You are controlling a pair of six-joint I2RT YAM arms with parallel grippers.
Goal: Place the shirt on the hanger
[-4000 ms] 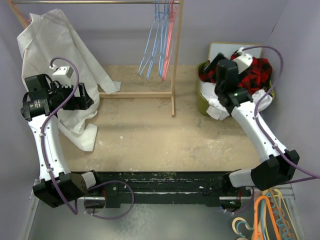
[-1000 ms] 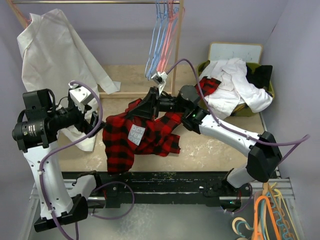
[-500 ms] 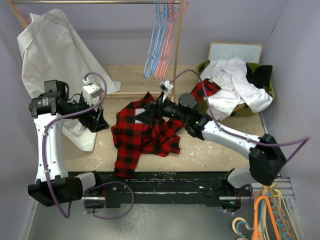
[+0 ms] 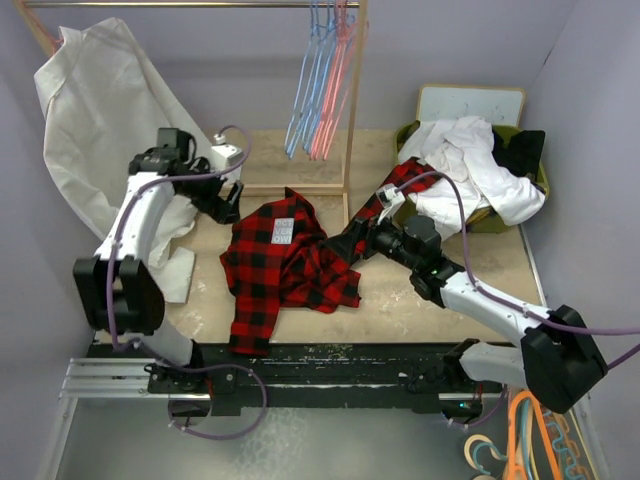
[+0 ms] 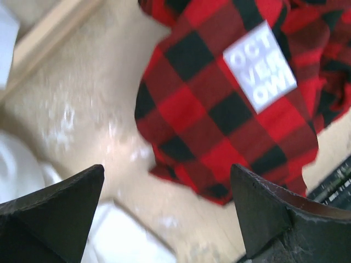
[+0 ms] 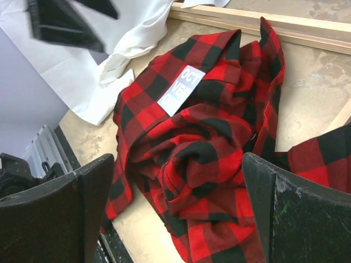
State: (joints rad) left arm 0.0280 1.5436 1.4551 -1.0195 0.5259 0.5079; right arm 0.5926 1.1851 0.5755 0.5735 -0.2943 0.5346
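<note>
Sandy counter (image 4: 420, 305) between lilac walls, wooden rack (image 4: 352, 100) at the back. Crumpled near the middle, the shirt (image 4: 285, 265), white lettering patch (image 4: 283, 231) facing up, one sleeve trailing toward the near edge, another stretch reaching toward the green basket (image 4: 406, 130). Left hand (image 4: 225, 200) just beside the shirt's far-left edge, fingers spread wide, nothing between them. Right hand (image 4: 352, 240) at the shirt's right side, likewise wide and empty. The hanger (image 4: 333, 100) up on the rack among light blue hangers (image 4: 300, 110), well apart from the shirt
</note>
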